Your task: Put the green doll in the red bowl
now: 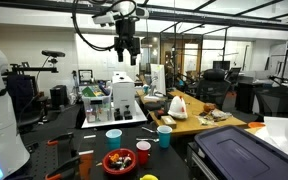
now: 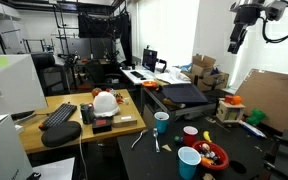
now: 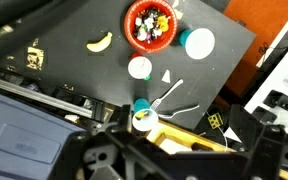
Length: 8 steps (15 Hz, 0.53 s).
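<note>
Holding small mixed-colour items (image 3: 152,24) — round, shallow red bowl (image 3: 128,28); gripper (image 1: 126,52) high, jaws apart, empty.

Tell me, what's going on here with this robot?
The robot arm's gripper hangs high above the black table, open and holding nothing. Below sit a red bowl full of small items and three cups beside it. A green doll can be made out, so the task looks not yet begun.

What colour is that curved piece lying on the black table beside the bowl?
Yellow; the curved piece shows best in the wrist view.
</note>
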Each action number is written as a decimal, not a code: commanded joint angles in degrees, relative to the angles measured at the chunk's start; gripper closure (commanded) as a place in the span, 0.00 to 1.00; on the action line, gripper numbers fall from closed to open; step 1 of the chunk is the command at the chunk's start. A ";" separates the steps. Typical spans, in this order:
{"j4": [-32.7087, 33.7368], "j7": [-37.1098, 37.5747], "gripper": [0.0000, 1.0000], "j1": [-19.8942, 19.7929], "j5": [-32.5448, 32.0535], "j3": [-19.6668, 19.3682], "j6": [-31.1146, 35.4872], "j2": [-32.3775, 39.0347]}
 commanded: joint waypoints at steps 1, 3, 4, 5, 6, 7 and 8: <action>7.87 -0.84 0.00 -0.74 2.89 0.36 2.14 9.86; 11.68 -0.32 0.00 -1.22 4.42 0.70 3.91 14.97; 13.62 -0.09 0.00 -1.44 5.47 0.93 4.54 17.53; 15.53 0.09 0.00 -1.76 6.31 1.25 5.09 19.89; 17.47 0.40 0.00 -2.15 7.22 1.62 5.53 22.38; 19.45 0.44 0.00 -2.59 8.47 2.03 5.55 24.76; 21.46 0.70 0.00 -3.11 9.22 2.56 5.77 27.19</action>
